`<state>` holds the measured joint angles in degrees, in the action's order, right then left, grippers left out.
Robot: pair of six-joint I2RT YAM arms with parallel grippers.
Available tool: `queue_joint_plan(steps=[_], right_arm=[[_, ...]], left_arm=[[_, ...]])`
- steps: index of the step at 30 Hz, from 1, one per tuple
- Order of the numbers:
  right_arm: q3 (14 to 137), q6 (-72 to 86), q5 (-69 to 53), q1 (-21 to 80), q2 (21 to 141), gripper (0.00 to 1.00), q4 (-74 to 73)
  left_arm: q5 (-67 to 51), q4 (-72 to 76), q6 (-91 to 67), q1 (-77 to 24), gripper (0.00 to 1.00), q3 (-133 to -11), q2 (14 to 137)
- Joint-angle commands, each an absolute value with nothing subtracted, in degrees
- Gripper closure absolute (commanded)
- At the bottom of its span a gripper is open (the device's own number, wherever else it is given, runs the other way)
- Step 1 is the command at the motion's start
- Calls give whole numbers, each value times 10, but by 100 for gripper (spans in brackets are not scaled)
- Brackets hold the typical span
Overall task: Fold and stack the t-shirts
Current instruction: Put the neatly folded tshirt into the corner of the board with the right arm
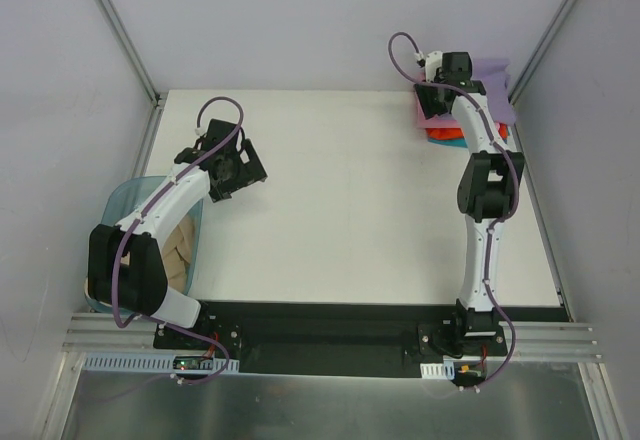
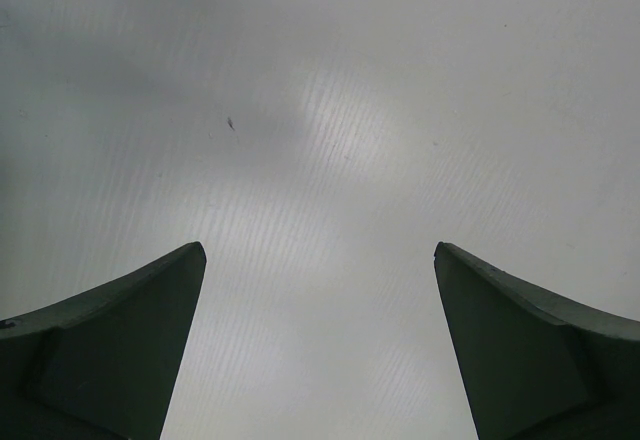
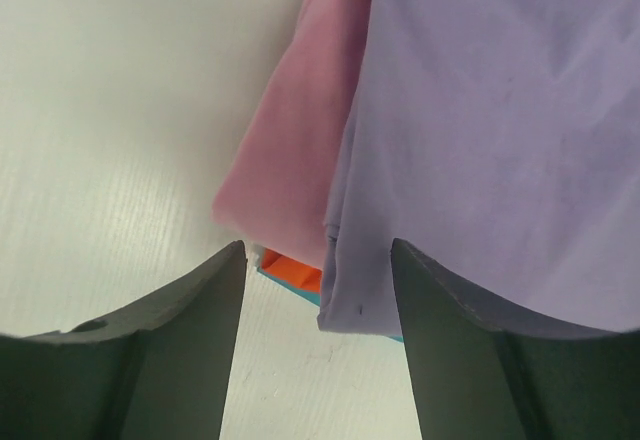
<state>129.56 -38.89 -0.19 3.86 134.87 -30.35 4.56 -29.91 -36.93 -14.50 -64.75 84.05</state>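
Observation:
Folded t-shirts lie stacked at the table's far right corner. The lavender shirt [image 1: 492,88] lies on top, over the pink shirt [image 1: 425,112], the orange-red shirt [image 1: 447,132] and the teal shirt [image 1: 452,143]. In the right wrist view the lavender shirt [image 3: 490,140] covers the pink shirt [image 3: 300,150], with orange-red [image 3: 292,271] and teal edges beneath. My right gripper [image 1: 437,97] [image 3: 315,260] is open and empty at the stack's near corner. My left gripper [image 1: 243,168] [image 2: 320,260] is open and empty over bare table. The tan shirt [image 1: 180,250] lies in the bin.
A translucent pale-blue plastic bin [image 1: 125,198] stands at the left edge beside the left arm. White walls with metal frame posts close in the table on three sides. A black rail runs along the near edge.

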Motion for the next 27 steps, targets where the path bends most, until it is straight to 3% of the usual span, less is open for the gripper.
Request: queue_joint_plan(steps=[1, 3, 6, 8, 11, 12, 15, 18, 27], right_arm=[[1317, -410, 42, 38, 1368, 39, -309], [1306, -415, 75, 40, 1370, 42, -301], [1282, -419, 100, 40, 1362, 62, -262], [1270, -420, 111, 40, 1354, 63, -242], [1273, -411, 125, 40, 1350, 76, -229], [1273, -408, 133, 40, 1347, 85, -222], [1278, -384, 128, 41, 1332, 93, -222], [1279, -341, 99, 40, 1303, 99, -228], [1285, -306, 90, 61, 1271, 99, -245]], left_arm=[[54, -303, -365, -139, 1, -642, 827], [53, -304, -364, -139, 1, -644, 829], [43, -303, -365, -139, 1, -647, 833], [46, -304, -366, -139, 1, -647, 833], [51, -303, -367, -139, 1, -644, 831], [53, -303, -367, -139, 1, -643, 829], [57, -303, -367, -139, 1, -641, 820], [59, -303, -366, -139, 1, -640, 810], [66, -303, -366, -138, 1, -632, 795]])
